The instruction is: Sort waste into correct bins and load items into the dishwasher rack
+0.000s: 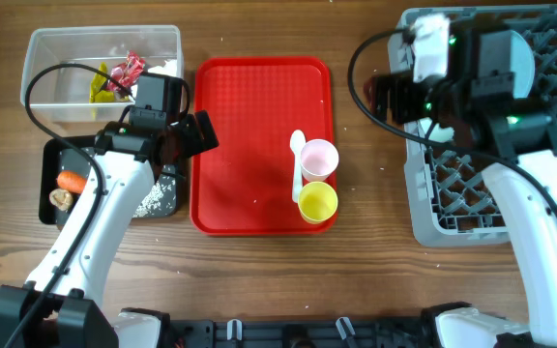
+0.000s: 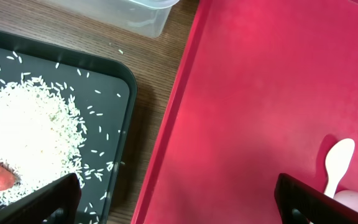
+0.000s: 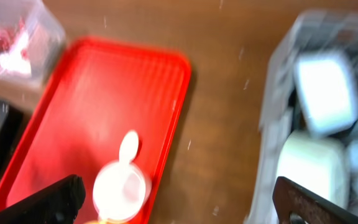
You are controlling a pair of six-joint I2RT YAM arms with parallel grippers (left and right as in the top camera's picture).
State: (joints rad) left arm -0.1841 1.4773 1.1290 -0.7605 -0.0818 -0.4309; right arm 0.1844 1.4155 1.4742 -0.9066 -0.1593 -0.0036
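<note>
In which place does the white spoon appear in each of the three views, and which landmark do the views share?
Overhead: the spoon lies right of centre on the red tray, just left of the pink cup.
Left wrist: the spoon is at the lower right, on the red tray.
Right wrist: blurred, the spoon is at the lower left of centre, on the red tray.
Shared landmark: the red tray.

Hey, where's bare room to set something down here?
Bare: the left half of the red tray, from its left rim to the white spoon, and the wood strip between tray and dishwasher rack. Crowded: the tray's lower right, with spoon, pink cup and yellow cup.
</note>
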